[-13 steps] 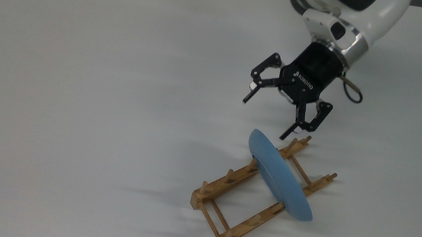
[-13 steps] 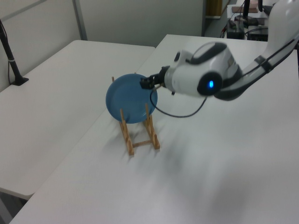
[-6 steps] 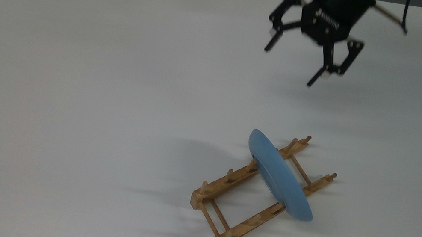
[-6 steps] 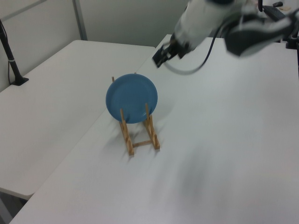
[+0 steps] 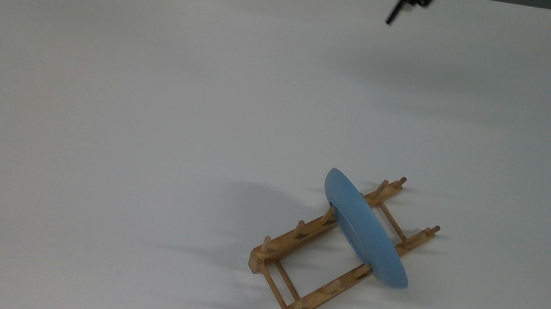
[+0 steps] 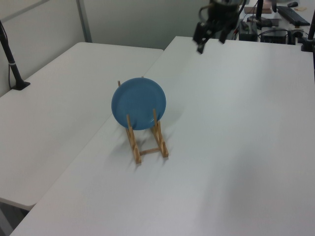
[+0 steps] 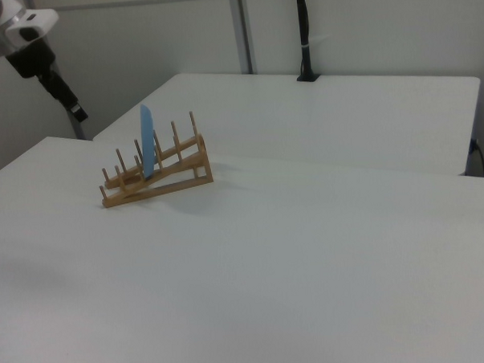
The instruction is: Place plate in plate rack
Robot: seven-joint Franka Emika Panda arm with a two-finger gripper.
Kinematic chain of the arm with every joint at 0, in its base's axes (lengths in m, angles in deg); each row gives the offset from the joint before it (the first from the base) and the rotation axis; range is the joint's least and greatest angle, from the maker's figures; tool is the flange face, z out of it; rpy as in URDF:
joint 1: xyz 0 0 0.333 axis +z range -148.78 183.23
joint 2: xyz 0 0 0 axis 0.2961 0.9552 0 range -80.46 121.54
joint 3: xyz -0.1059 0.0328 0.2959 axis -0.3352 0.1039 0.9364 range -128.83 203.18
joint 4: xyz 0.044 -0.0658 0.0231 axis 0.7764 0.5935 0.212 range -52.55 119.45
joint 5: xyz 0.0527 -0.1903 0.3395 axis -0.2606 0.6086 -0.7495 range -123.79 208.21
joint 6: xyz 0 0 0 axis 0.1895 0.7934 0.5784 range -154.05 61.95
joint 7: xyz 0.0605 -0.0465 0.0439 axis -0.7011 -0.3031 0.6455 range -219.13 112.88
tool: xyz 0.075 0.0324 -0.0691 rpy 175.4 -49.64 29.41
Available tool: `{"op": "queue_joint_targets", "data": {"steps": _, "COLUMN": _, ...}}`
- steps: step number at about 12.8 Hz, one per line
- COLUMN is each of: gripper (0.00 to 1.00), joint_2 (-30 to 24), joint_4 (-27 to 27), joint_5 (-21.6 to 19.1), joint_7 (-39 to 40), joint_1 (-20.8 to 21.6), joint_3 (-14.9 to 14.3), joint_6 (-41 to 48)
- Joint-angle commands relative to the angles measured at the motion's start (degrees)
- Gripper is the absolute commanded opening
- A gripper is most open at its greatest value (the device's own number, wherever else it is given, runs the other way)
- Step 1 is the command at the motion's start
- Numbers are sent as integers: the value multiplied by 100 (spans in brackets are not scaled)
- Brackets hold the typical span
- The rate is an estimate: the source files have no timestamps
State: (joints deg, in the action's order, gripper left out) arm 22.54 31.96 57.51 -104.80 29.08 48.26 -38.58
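End effector (image 6: 211,35) sits high over the far end of the tabletop (image 5: 149,98), with its black fingers spread wide and nothing between them; in the top view just two finger tips poke in at the top edge, and in the right view it shows at the right view's upper left, well apart from the rack. A second ago it hung just beside the plate's far rim in the top view, jaws already spread, and half a second ago it was partway up and away. So the change is a clean retreat: the arm has let go and pulled back toward the far side.

Plate (image 5: 365,230), light blue and glossy, stands on edge in the plate rack (image 5: 286,286), slotted between the upright pegs toward the rack's far-right end in the top view. In the left view its round face is turned to the camera, with two pegs standing in front of its lower part. In the right view it reads as a thin upright blue sliver among the pegs. It has not shifted across the three moments, and the rack has held its spot on the tabletop too.

Judged from this, the placing looks done: the plate stands unaided and the rest is only the arm clearing off
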Motion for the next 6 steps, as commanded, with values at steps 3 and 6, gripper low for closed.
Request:
{"op": "queue_joint_targets", "data": {"steps": 3, "gripper": 100, "joint_2": -700, "joint_4": 149, "joint_5": -1405, "joint_7": 1895, "joint_1": -26, "joint_3": -1247, "joint_6": 1170}}
{"op": "queue_joint_targets", "data": {"steps": 6, "gripper": 100, "joint_2": -806, "joint_4": 237, "joint_5": -1512, "joint_7": 3099, "joint_1": -490, "joint_3": -1345, "joint_6": 1199}}
